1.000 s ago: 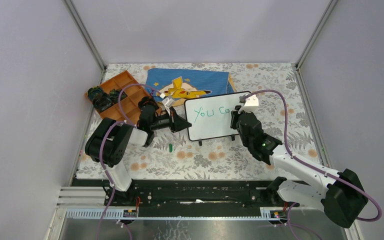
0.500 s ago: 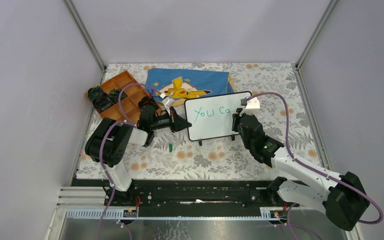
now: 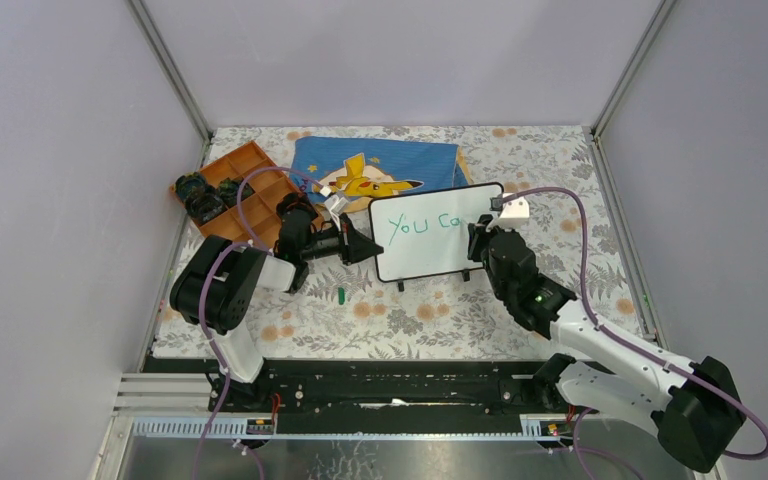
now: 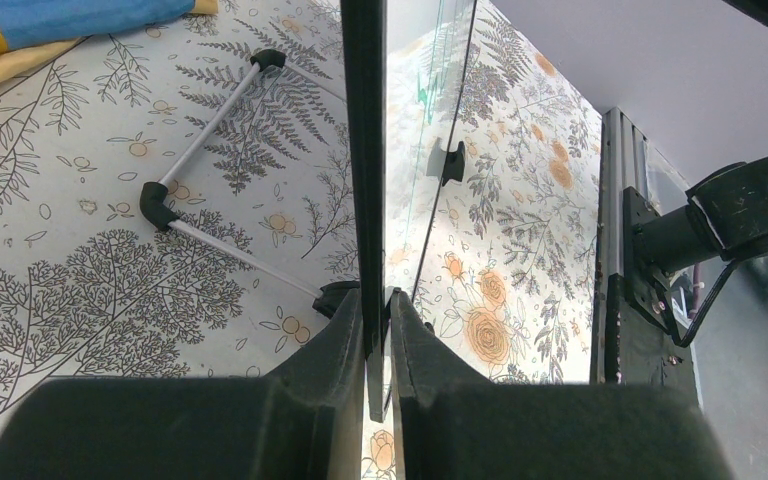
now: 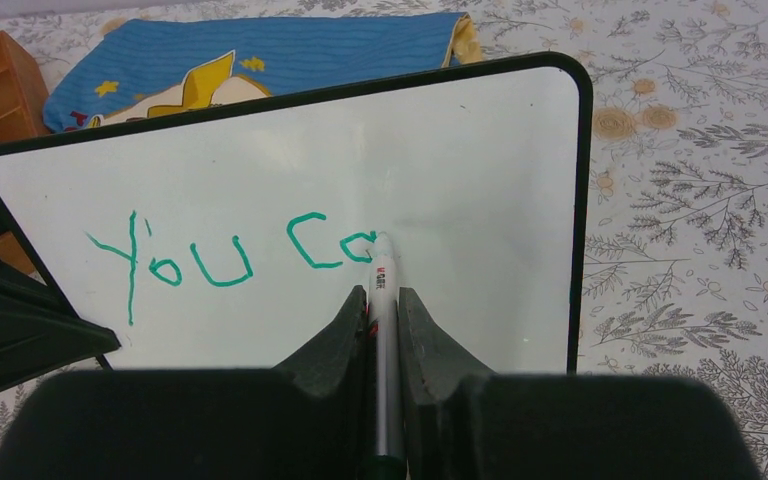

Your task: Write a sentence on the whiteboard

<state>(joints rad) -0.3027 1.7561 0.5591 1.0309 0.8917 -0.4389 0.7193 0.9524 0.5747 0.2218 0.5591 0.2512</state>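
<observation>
The whiteboard (image 3: 430, 258) stands tilted on the floral table, black-framed, and it also shows in the right wrist view (image 5: 480, 170). Green marker letters of the sentence (image 5: 225, 262) read "You Ca" across its upper half (image 3: 422, 225). My left gripper (image 3: 365, 247) is shut on the board's left edge. In the left wrist view the frame (image 4: 363, 150) runs edge-on between the fingers (image 4: 378, 300). My right gripper (image 5: 382, 293) is shut on a white marker (image 5: 384, 272), whose tip touches the board just right of the "a". From above, that gripper (image 3: 477, 236) is at the board's right side.
A blue Pikachu cloth (image 3: 380, 165) lies behind the board. An orange compartment tray (image 3: 245, 170) with dark items sits at the back left. A small green cap (image 3: 341, 294) lies on the table near the left arm. The board's wire stand (image 4: 210, 130) props it from behind.
The right gripper has barely moved along the board with the marker, and the writing still reads "You Ca". The left gripper and board have not moved.
</observation>
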